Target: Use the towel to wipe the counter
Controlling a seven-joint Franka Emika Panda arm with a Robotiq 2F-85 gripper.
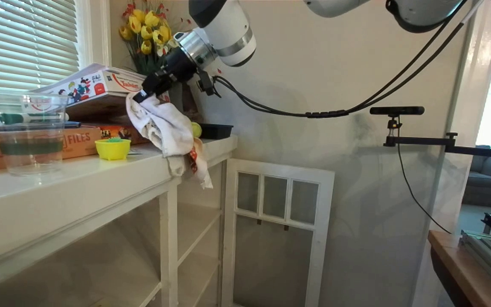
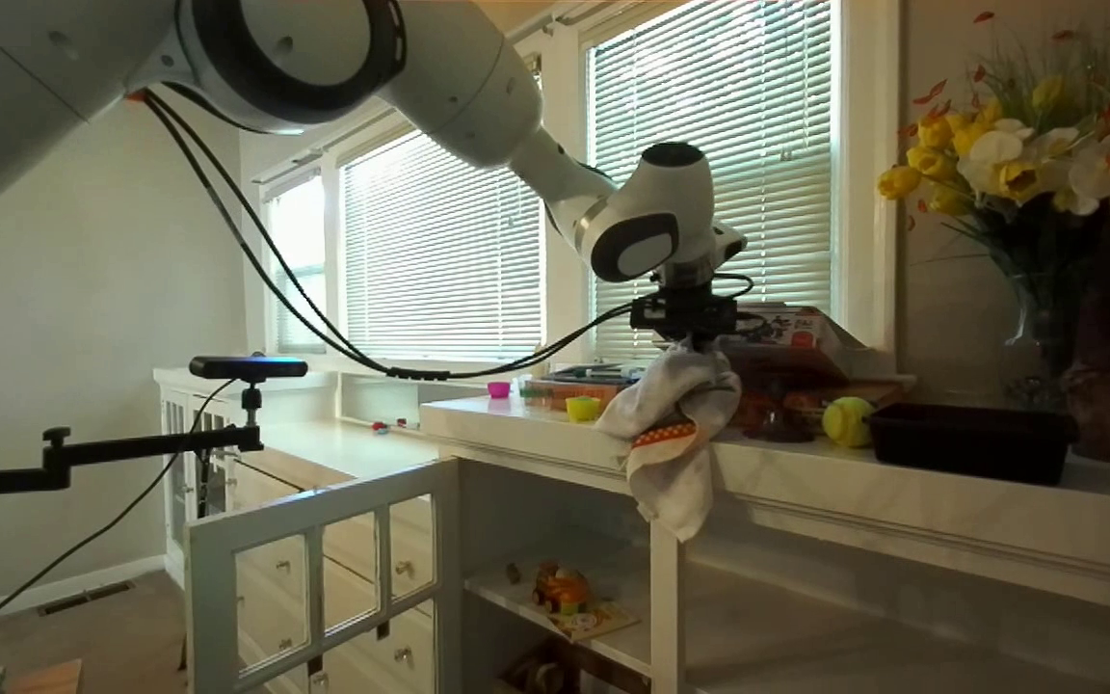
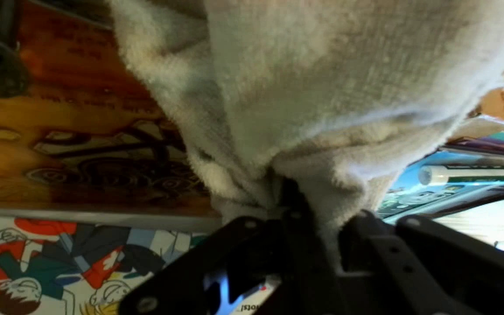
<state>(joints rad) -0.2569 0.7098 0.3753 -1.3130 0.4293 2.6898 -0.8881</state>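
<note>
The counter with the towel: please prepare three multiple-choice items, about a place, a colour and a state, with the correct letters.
1. Where is the tennis ball relative to the black tray?
A) inside it
B) under it
C) beside it

2. What colour are the tulips?
A) yellow
B) purple
C) blue

3. How is the end effector?
A) holding nothing
B) pinching the towel
C) pinching the tennis ball

1 C: side by side in an exterior view.
2 A: yellow in both exterior views.
3 B: the towel hangs from it.

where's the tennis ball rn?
In an exterior view, right of centre: the tennis ball sits on the counter, towel to its left, black tray just to its right.
</note>
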